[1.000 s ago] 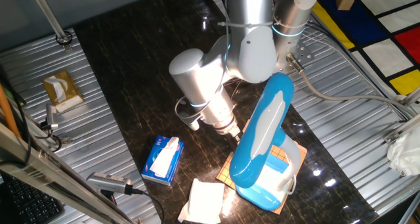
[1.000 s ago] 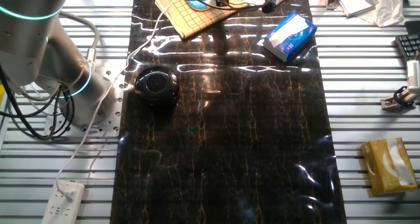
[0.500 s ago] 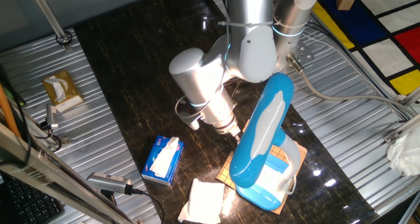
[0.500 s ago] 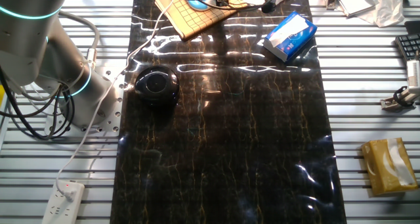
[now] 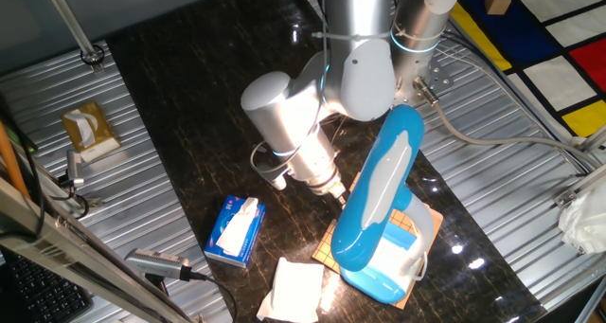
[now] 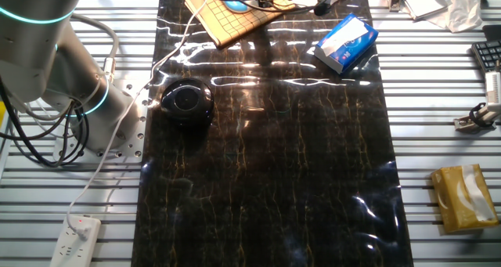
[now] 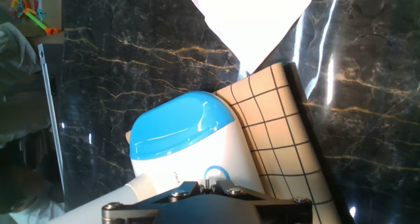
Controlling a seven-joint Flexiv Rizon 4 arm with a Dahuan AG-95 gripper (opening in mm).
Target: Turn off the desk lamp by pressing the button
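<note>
The desk lamp (image 5: 381, 205) is glossy sky-blue with a long white panel on its arm and stands on a gridded wooden board (image 5: 409, 230). In the hand view its white base with a blue cap (image 7: 178, 129) fills the middle, and a round blue-ringed button (image 7: 216, 171) sits on the base. My gripper (image 7: 207, 180) is right at that button, its two fingertips drawn together over the ring. In one fixed view the fingertips are hidden behind the lamp's arm, below my wrist (image 5: 322, 176). In the other fixed view the lamp is cut off at the top edge.
A small blue tissue pack (image 5: 235, 230) and a white paper (image 5: 295, 287) lie left of the lamp. A black round device (image 6: 186, 101), a power strip (image 6: 76, 239) and a yellow tissue box (image 6: 462, 196) lie further off. A white cable (image 6: 168, 52) runs from the board.
My arm's elbow has shifted slightly to the left. The lamp and the other things have not moved.
</note>
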